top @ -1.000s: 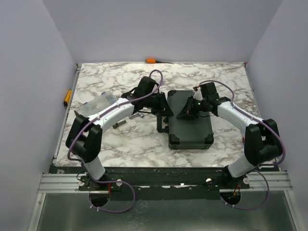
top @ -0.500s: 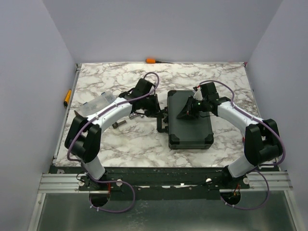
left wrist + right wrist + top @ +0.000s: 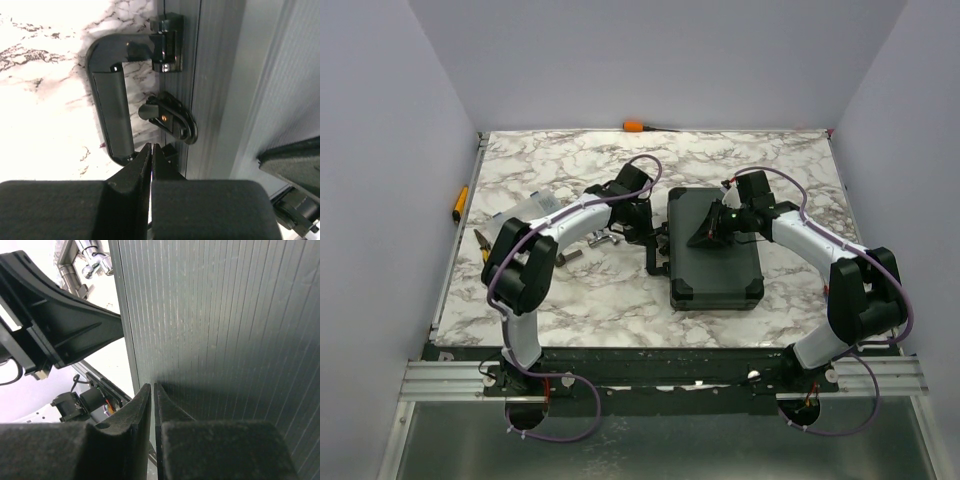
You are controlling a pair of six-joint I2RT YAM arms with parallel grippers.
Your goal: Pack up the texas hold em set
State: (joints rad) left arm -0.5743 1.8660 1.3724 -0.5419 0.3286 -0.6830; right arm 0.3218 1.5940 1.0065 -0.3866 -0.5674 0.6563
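The black hard case (image 3: 716,255) of the texas hold em set lies shut on the marble table, its handle (image 3: 651,256) facing left. In the left wrist view, my left gripper (image 3: 151,150) is shut and empty, with its tips just over the lower end of the handle (image 3: 111,102) and below a side latch (image 3: 172,118). My left gripper (image 3: 648,232) sits at the case's left side. My right gripper (image 3: 692,239) rests on the ribbed lid (image 3: 225,315). Its fingers (image 3: 152,390) are shut with nothing between them. Cards, chips and discs are not visible.
A grey metal clamp (image 3: 601,240) lies left of the case. A clear plastic box (image 3: 525,213) stands further left. An orange-handled tool (image 3: 635,126) is at the back edge, and another (image 3: 460,203) lies off the table's left edge.
My left gripper has closed and pulled back slightly left from the case, and its elbow has swung right. The right arm and the case have not moved.
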